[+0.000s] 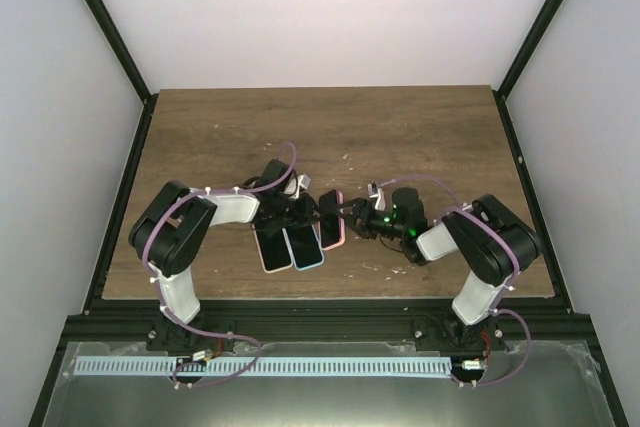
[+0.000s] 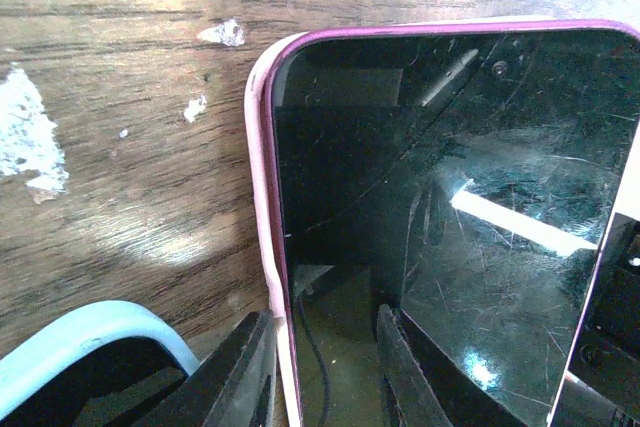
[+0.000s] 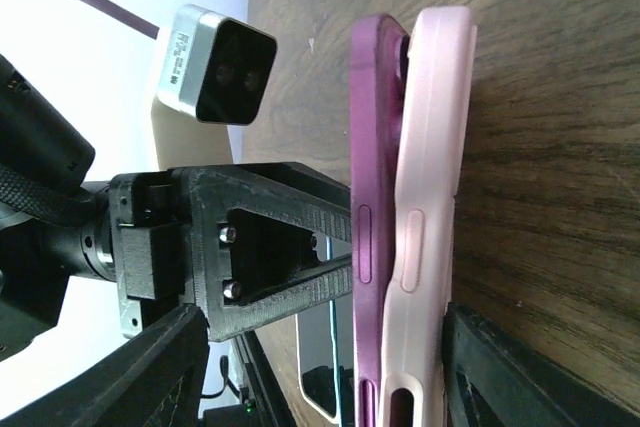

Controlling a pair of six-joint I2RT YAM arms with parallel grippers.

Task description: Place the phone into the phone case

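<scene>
The phone [image 1: 331, 217], purple-edged with a black screen, lies on the pale pink case [image 1: 343, 234], both tilted up with their right side off the table, between both arms. In the right wrist view the phone [image 3: 375, 147] rests on top of the case [image 3: 432, 147], its edge standing proud and not seated. My left gripper [image 2: 320, 372] is open astride the long edge: one finger on the screen [image 2: 450, 197], the other outside the case rim [image 2: 262, 197]. My right gripper [image 3: 345, 377] is open wide around the phone and case; one finger [image 3: 510, 372] is next to the case, the other stands clear.
Two other phones lie left of the pink one: one in a light blue case [image 1: 306, 247], whose corner also shows in the left wrist view [image 2: 100, 327], and one in a whitish case [image 1: 274, 250]. The left wrist camera [image 3: 215, 67] hangs close above the phone.
</scene>
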